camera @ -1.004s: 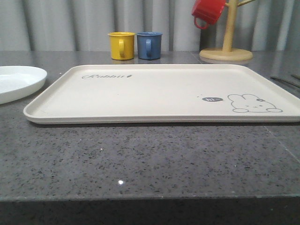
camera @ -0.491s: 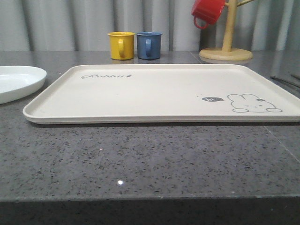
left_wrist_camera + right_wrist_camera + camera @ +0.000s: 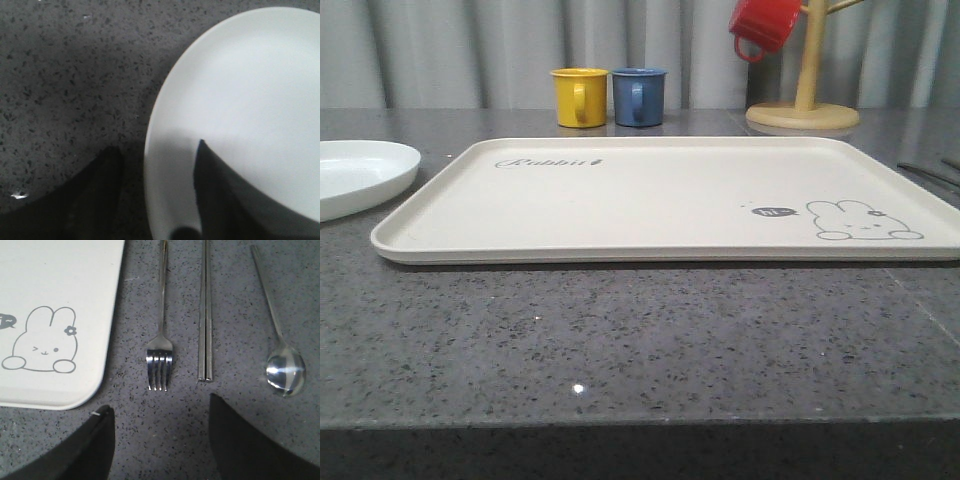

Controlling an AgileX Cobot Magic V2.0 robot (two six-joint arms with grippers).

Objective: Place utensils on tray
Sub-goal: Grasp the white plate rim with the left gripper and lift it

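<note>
The cream tray [image 3: 650, 200] with the rabbit print lies in the middle of the table. To its left sits the white plate [image 3: 360, 170]. In the left wrist view my left gripper [image 3: 157, 146] is open and straddles the plate's [image 3: 250, 90] rim, one finger over the plate and one over the table. In the right wrist view the fork [image 3: 161, 345], chopsticks [image 3: 205, 315] and spoon [image 3: 284, 370] lie side by side on the table beside the tray's corner [image 3: 60, 280]. My right gripper [image 3: 160, 404] hangs open just short of the fork's tines, holding nothing.
At the back stand a yellow mug [image 3: 580, 97] and a blue mug [image 3: 639, 96]. A red mug [image 3: 765, 25] hangs on a wooden mug tree [image 3: 804, 112] at the back right. The dark speckled counter [image 3: 640, 340] runs to the front edge.
</note>
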